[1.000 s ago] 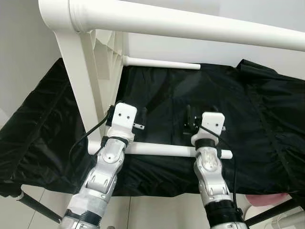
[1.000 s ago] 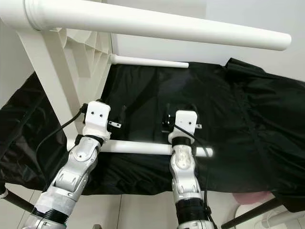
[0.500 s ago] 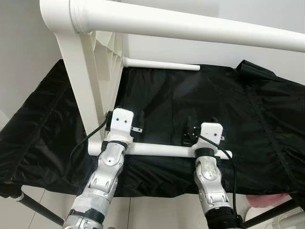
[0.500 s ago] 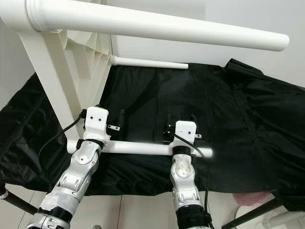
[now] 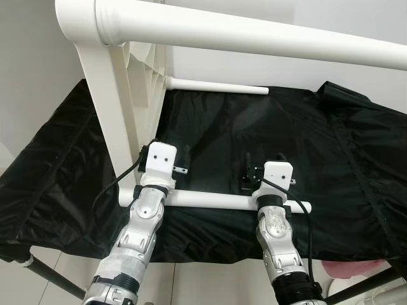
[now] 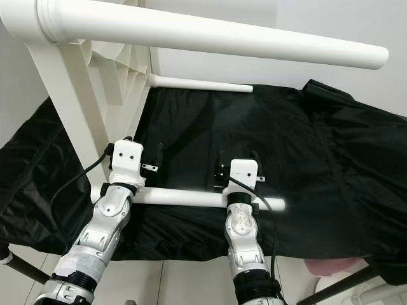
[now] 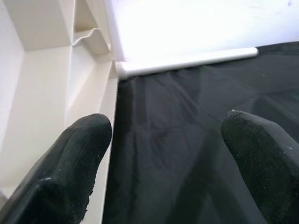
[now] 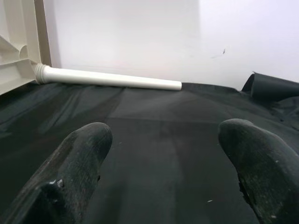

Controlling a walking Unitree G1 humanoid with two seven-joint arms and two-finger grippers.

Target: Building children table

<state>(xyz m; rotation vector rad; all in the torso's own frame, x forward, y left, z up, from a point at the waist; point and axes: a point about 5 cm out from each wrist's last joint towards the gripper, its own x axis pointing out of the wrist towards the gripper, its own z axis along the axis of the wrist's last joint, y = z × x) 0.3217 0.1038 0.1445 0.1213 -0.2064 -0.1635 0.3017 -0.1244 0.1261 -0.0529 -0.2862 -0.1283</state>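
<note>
A white children's table lies on its side on a black cloth. Its white panel (image 5: 114,108) stands at the left, and three round white legs stick out to the right. The thick top leg (image 5: 254,38) crosses close overhead. The far leg (image 5: 216,86), also in the right wrist view (image 8: 107,78), lies by the wall. The near leg (image 5: 210,200) runs under both my wrists. My left gripper (image 7: 166,135) is open beside the panel, holding nothing. My right gripper (image 8: 166,135) is open over the cloth, just past the near leg.
The black cloth (image 5: 331,146) covers a raised surface that ends at its front edge near my forearms. A white wall stands behind it. A pink object (image 5: 346,270) sits on the floor at the lower right. A dark frame bar (image 5: 44,273) slants at the lower left.
Both arms have barely moved, and the wrists still sit right over the near leg. The fingers stay apart. The table has not moved.
</note>
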